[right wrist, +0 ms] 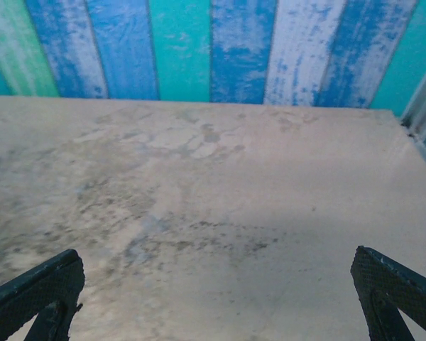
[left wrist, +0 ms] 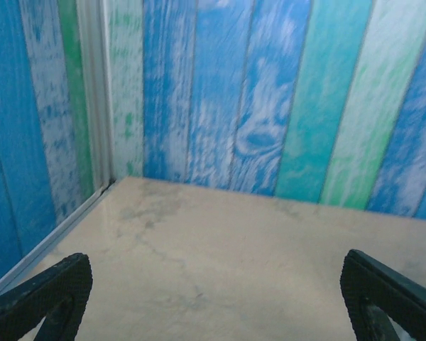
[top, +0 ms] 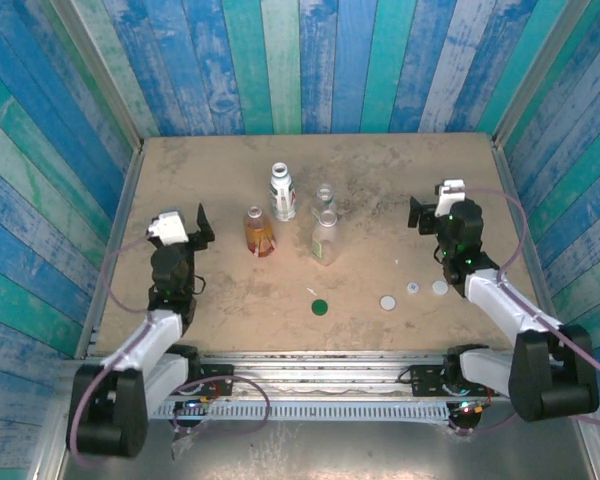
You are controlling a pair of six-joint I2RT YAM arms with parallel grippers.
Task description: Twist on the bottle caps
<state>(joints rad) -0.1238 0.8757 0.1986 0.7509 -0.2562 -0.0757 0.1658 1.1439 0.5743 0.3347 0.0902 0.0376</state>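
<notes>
Black left pincer spread wide, gripping nothing — right pincer likewise; four caps loose on table.

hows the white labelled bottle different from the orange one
The white-labelled bottle looks white and opaque, while the amber bottle is see-through with orange liquid inside. The white-labelled bottle stands farther back on the table; the amber bottle stands nearer the front edge and a little to the left. Both stand upright, apart from each other.
</notes>
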